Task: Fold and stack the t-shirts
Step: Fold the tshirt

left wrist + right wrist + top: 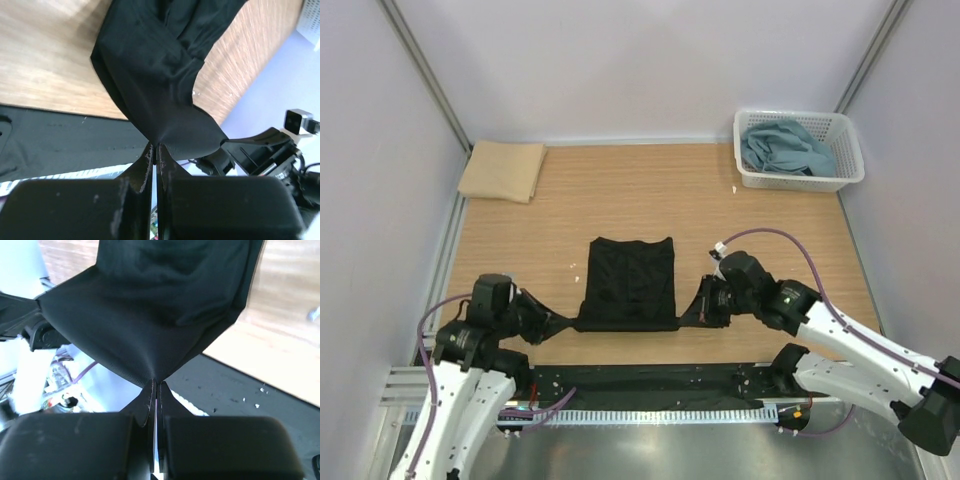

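Tan t-shirt [502, 170]: folded flat, far left corner of the wooden tabletop [650, 200].
Left fingers [145, 165]: pressed together, pinching the black t-shirt's near left corner.
Black t-shirt [632, 280]: matte and creased, mid-tabletop near the front edge. Its far part lies flat as a rough rectangle, and its near corners are drawn out sideways into taut points.
Right fingers [146, 400]: closed tight on the near right corner.
Blue-grey t-shirts [785, 148]: crumpled inside the white basket [800, 182], far right.
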